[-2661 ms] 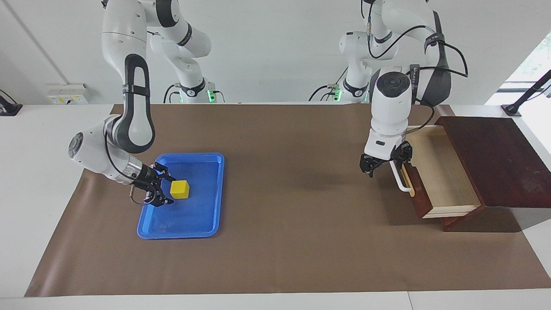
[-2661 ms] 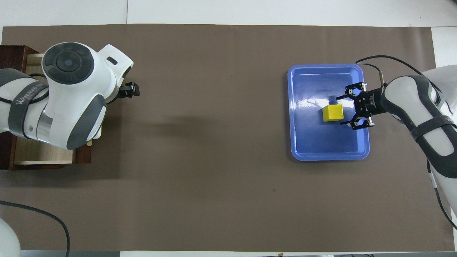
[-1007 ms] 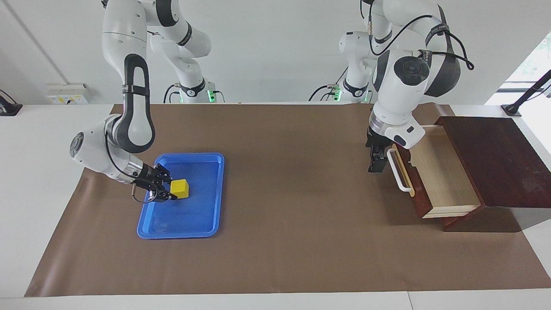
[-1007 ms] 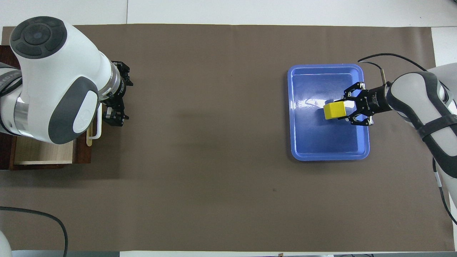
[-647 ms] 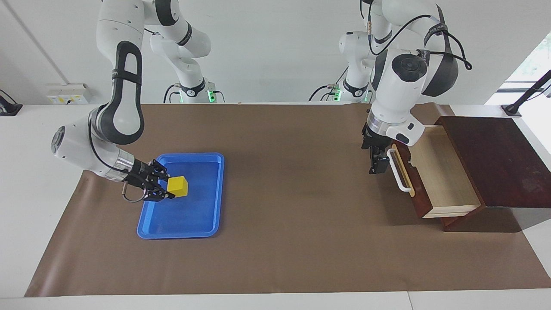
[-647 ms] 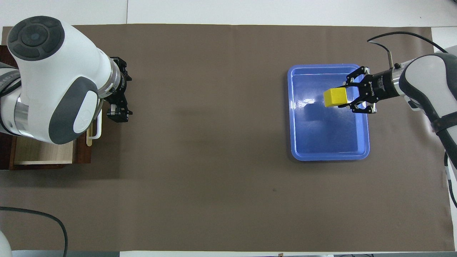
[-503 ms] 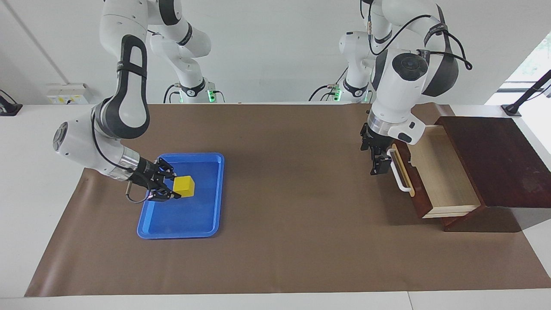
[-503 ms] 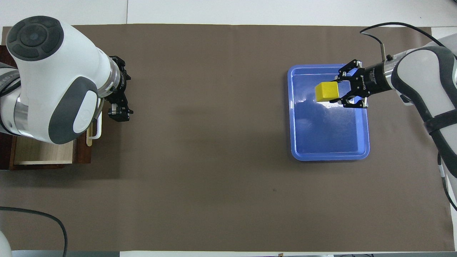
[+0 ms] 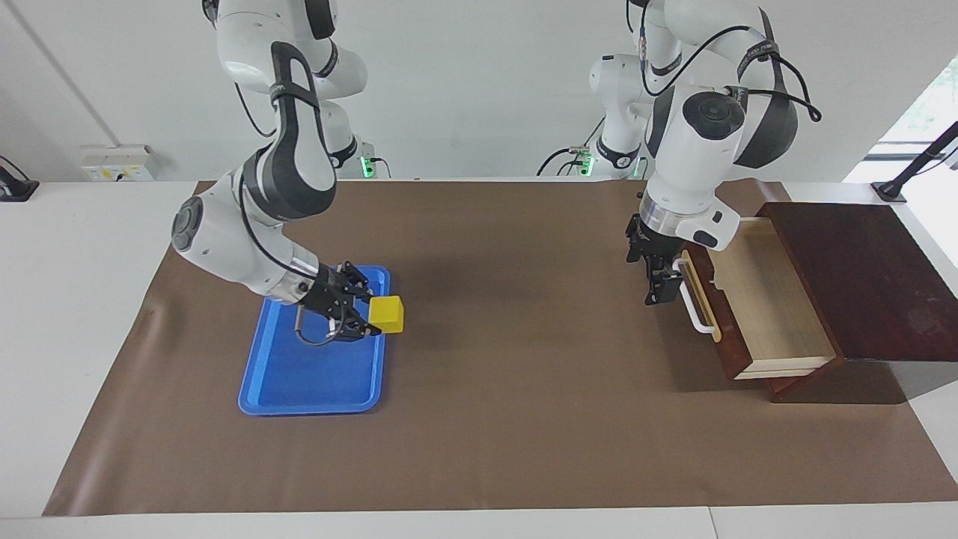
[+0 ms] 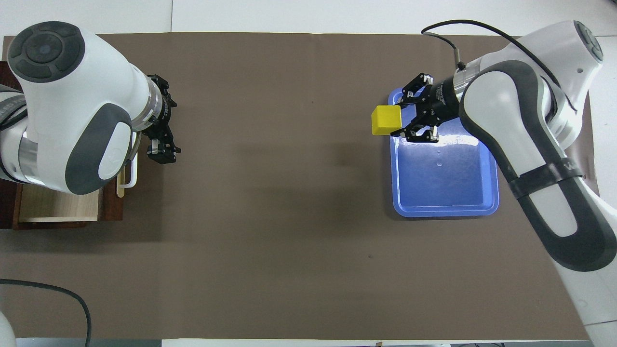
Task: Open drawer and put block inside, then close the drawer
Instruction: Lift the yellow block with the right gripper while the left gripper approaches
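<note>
The small yellow block (image 9: 387,314) is held in my right gripper (image 9: 368,317), which is shut on it and carries it in the air over the edge of the blue tray (image 9: 299,378) that faces the left arm's end; the block also shows in the overhead view (image 10: 385,120). The reddish-brown drawer (image 9: 730,340) stands pulled out of its cabinet (image 9: 861,277), its pale wood interior (image 9: 763,299) bare. My left gripper (image 9: 661,288) hangs open and empty just in front of the drawer's white bar handle (image 9: 692,303), not touching it.
The blue tray (image 10: 443,188) lies at the right arm's end of the brown mat, with nothing in it. A wide stretch of brown mat (image 9: 524,337) lies between the tray and the drawer.
My right gripper shut on the block, lifted it out of the tray and carried it toward the drawer's end. My left gripper turned, and now stays beside the handle.
</note>
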`<act>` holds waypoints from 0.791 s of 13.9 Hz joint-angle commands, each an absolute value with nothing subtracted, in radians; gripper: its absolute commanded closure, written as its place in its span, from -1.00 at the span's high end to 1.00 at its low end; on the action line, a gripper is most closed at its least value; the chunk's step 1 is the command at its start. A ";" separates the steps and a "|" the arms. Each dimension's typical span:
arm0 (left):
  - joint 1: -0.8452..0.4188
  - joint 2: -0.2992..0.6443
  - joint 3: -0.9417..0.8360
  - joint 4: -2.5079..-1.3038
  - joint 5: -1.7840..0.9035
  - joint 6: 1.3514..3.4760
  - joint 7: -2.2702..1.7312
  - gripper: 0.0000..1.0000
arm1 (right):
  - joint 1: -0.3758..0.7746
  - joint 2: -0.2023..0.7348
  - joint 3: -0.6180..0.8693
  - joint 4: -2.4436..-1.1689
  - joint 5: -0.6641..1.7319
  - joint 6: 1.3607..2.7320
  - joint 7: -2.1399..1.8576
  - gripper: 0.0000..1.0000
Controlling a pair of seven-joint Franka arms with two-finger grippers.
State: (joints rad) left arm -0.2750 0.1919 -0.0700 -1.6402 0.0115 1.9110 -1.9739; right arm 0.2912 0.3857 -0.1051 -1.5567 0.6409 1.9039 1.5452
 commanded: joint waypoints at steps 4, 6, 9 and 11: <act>-0.339 0.201 -0.057 -1.621 -0.047 1.933 -2.008 1.00 | 0.417 0.385 -0.109 -1.516 0.663 1.954 1.670 -1.00; -0.390 0.263 -0.052 -1.548 -0.051 1.852 -2.039 1.00 | 0.442 0.385 -0.109 -1.517 0.692 1.968 1.675 -1.00; -0.393 0.343 -0.049 -1.387 -0.066 1.702 -2.102 1.00 | 0.460 0.383 -0.109 -1.519 0.727 1.983 1.680 -1.00; -0.426 0.379 -0.045 -1.323 -0.063 1.632 -2.134 1.00 | 0.474 0.385 -0.109 -1.522 0.729 1.986 1.687 -1.00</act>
